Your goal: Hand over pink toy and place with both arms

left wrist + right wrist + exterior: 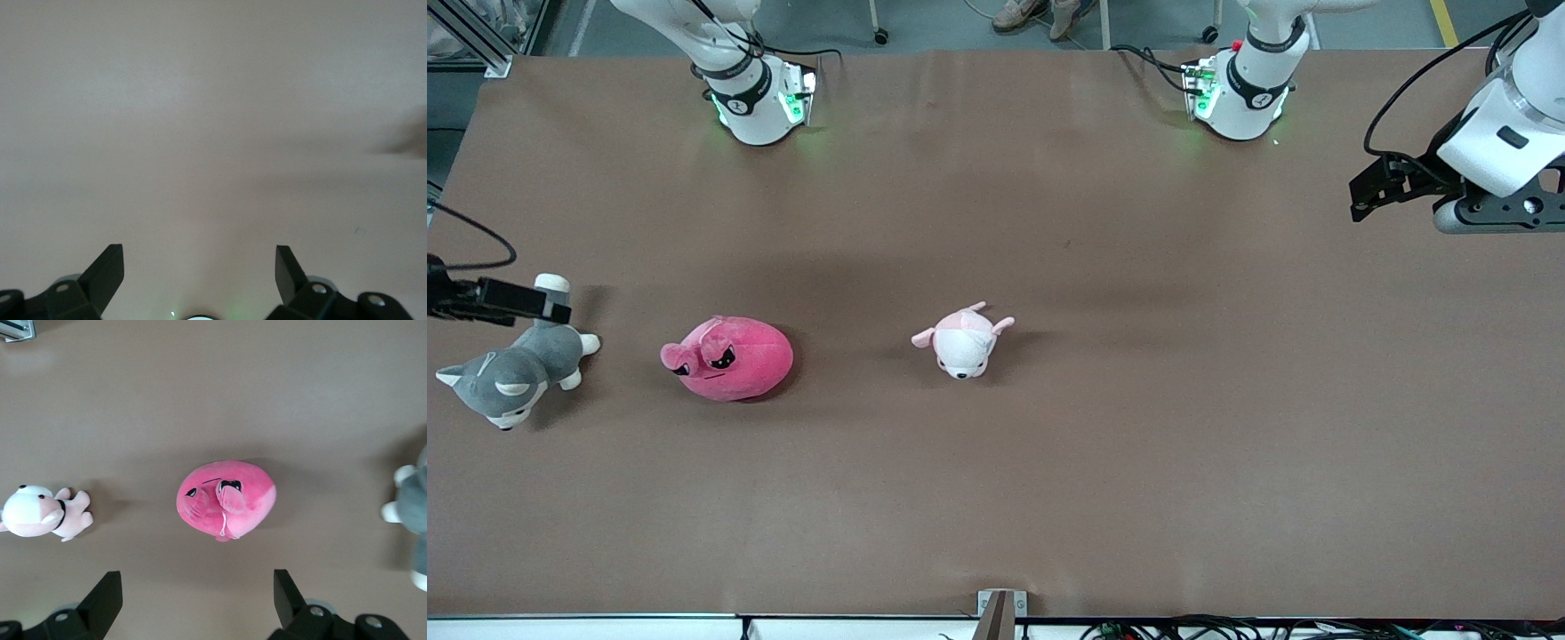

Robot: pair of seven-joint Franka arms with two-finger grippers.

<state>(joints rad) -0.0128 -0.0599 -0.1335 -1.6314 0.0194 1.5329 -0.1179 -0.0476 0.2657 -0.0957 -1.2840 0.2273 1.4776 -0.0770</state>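
The hot-pink round plush toy (729,357) lies on the brown table (1138,400) toward the right arm's end, between a grey husky and a pale puppy. In the right wrist view it (227,499) sits ahead of the fingers, apart from them. My right gripper (516,302) is up in the air at the table's edge over the husky's rear; its wrist view shows it (197,580) open and empty. My left gripper (1371,191) hangs over the left arm's end of the table; its wrist view shows it (200,252) open and empty over bare table.
A grey-and-white husky plush (511,378) lies at the right arm's end, also in the right wrist view (408,513). A pale pink-and-white puppy plush (963,342) lies near the table's middle (40,513). A metal bracket (1000,612) stands at the front edge.
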